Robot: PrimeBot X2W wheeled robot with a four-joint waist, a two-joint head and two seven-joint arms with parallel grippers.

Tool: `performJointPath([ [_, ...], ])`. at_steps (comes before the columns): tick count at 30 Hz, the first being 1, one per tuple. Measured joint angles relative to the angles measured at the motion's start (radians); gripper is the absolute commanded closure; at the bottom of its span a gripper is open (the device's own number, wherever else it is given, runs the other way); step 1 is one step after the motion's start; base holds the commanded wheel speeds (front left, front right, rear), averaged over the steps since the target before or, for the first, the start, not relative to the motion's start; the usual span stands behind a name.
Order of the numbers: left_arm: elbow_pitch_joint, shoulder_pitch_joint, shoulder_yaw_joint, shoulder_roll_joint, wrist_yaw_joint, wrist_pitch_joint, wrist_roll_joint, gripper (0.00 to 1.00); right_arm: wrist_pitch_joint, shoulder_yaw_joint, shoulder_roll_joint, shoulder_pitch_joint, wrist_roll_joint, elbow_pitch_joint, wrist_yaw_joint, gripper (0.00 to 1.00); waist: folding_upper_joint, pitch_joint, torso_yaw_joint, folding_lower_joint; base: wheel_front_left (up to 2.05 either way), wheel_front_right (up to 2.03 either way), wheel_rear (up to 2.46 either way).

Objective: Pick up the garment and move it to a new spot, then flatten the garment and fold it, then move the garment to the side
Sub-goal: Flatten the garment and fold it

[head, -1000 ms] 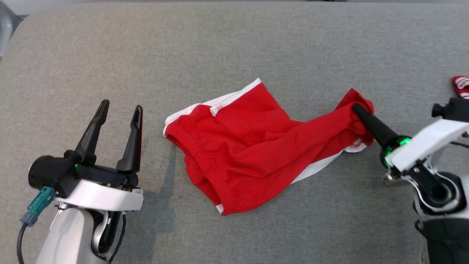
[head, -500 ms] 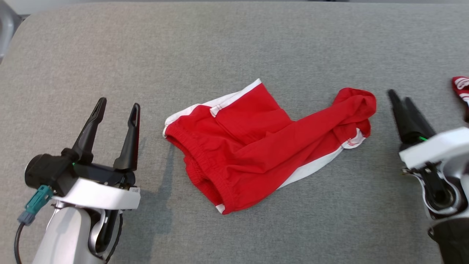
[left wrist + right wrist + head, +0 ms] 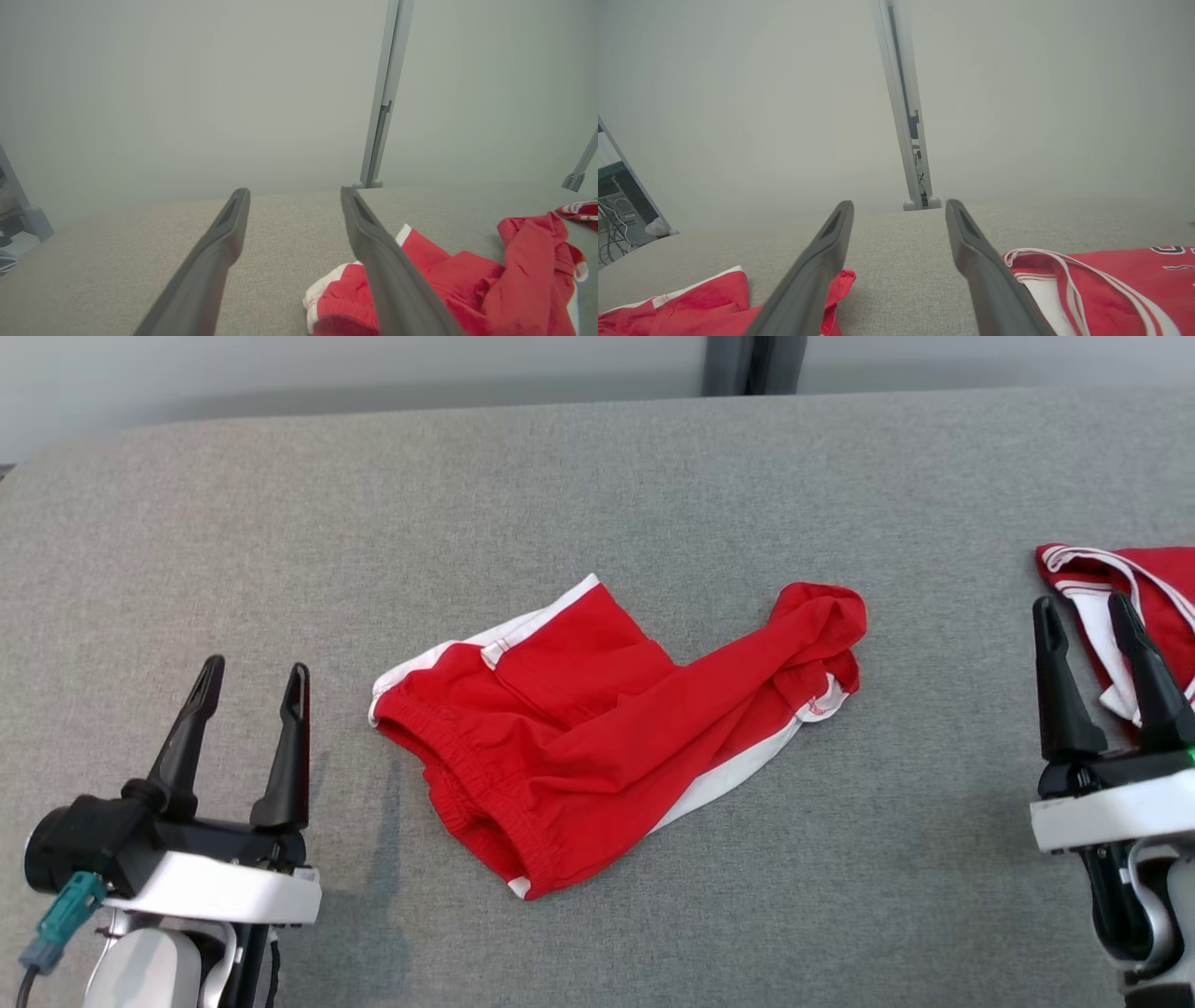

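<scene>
Centre of the grey padded surface (image 3: 280,504): red shorts (image 3: 597,728), lying loose and crumpled, touching neither claw.
Waistband (image 3: 439,775): turned toward the left side, elastic gathered, gaping a little.
White side stripe (image 3: 719,782): running along the lower right edge, partly tucked under the red cloth.
Far leg (image 3: 822,616): bunched into a hump at the right end.
Left gripper (image 3: 256,666): down at lower left, well apart from the waistband, fingers spread wide, nothing between them.
Right gripper (image 3: 1081,603): down at lower right, well clear of the bunched leg, spread wide too, empty.
Red-and-white jersey (image 3: 1158,579): out at the right edge, lying on the surface, just beside the right claw's fingers; touching or not, cannot tell.
Grey post (image 3: 742,364): upright past the far edge, against a pale wall.
</scene>
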Motion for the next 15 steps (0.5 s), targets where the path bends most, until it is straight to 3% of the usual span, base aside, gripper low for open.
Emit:
performJointPath([
  [15,0.009,0.097,-0.023,-0.012,0.002,0.000,0.016,0.00,0.016,-0.079,0.098,0.223,-0.236,-0.127,0.000,0.00,0.0000,-0.088,-0.022,0.0000,0.00,0.00,0.00],
])
